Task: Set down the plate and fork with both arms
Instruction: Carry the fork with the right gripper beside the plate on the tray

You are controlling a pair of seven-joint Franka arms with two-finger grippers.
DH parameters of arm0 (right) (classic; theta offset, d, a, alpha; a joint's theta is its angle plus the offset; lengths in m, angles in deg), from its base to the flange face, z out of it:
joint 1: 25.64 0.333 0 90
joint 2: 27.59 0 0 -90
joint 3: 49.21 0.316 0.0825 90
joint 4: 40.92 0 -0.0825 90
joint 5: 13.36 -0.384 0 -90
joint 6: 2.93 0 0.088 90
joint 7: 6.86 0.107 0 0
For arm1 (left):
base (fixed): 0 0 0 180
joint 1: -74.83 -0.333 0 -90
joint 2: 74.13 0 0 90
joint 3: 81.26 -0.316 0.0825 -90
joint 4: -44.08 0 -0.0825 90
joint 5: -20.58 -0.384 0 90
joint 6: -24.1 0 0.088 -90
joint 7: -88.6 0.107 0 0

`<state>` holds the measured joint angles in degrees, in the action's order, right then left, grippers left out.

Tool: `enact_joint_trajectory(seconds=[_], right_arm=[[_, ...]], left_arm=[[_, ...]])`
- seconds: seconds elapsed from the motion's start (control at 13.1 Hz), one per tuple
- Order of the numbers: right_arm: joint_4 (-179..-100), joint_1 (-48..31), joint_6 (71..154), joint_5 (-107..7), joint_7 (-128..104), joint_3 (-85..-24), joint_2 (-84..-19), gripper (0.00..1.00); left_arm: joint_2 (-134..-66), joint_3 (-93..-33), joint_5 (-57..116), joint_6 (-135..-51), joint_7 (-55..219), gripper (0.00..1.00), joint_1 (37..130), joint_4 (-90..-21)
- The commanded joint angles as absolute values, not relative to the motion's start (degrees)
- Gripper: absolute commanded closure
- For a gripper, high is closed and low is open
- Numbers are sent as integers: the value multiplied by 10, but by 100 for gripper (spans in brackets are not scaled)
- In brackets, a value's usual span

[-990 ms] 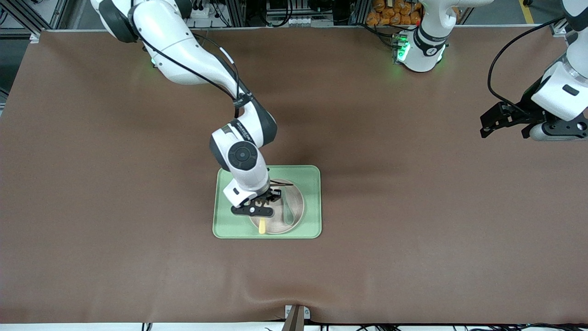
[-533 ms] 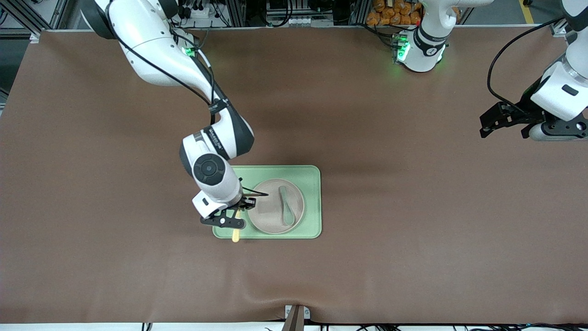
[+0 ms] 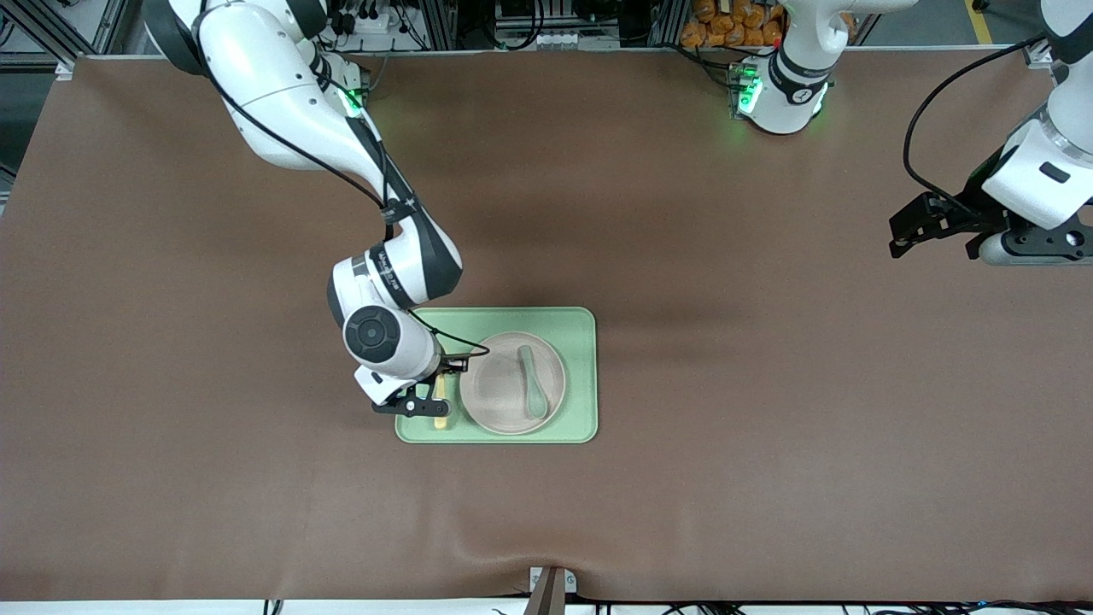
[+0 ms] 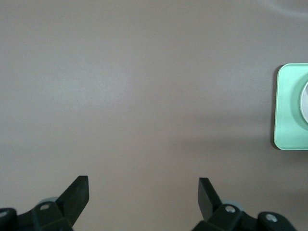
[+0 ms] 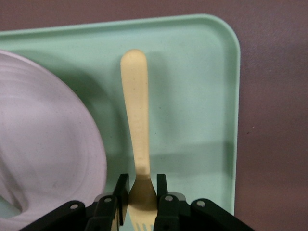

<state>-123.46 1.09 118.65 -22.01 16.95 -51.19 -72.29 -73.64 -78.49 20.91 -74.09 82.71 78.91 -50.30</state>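
Most of the job looks done, judging by how things lie. The plate (image 3: 512, 382) sits on the green tray (image 3: 581, 376), which lies a little toward the right arm's end of the table from the middle and somewhat nearer the front edge than the edge where the bases stand. A grey-green spoon (image 3: 532, 384) rests in the plate.

The fork (image 3: 441, 408) lies lengthwise over the bare strip of tray between the plate and the tray's edge on the right arm's side. The right gripper (image 3: 424, 401) is low over that strip, and in the right wrist view its jaws are clenched on the fork (image 5: 137, 130) near the tine end, with the handle reaching out along the tray (image 5: 192, 86) just beside the plate (image 5: 48, 134). Whether the fork already rests on the tray or hangs just above it I cannot tell.

What seems left is small: let go of the fork and lift clear without dragging it.

The left gripper (image 3: 931, 224) waits high over the table toward the left arm's end, well apart from the tray. Its jaws are spread wide and hold nothing, as the left wrist view shows (image 4: 143, 192), with only bare tabletop below.
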Motion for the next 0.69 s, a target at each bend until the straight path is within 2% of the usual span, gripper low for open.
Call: enact_joint_trajectory(seconds=[0.0, 0.61], right_arm=[[-1259, -9, 1195, -240, 141, -503, -714, 100], [-1306, -8, 1269, -239, 140, -504, -721, 100]], left_arm=[[-742, -785, 207, -731, 833, 0, 791, -491], [-742, -785, 207, -731, 834, 0, 790, -491]])
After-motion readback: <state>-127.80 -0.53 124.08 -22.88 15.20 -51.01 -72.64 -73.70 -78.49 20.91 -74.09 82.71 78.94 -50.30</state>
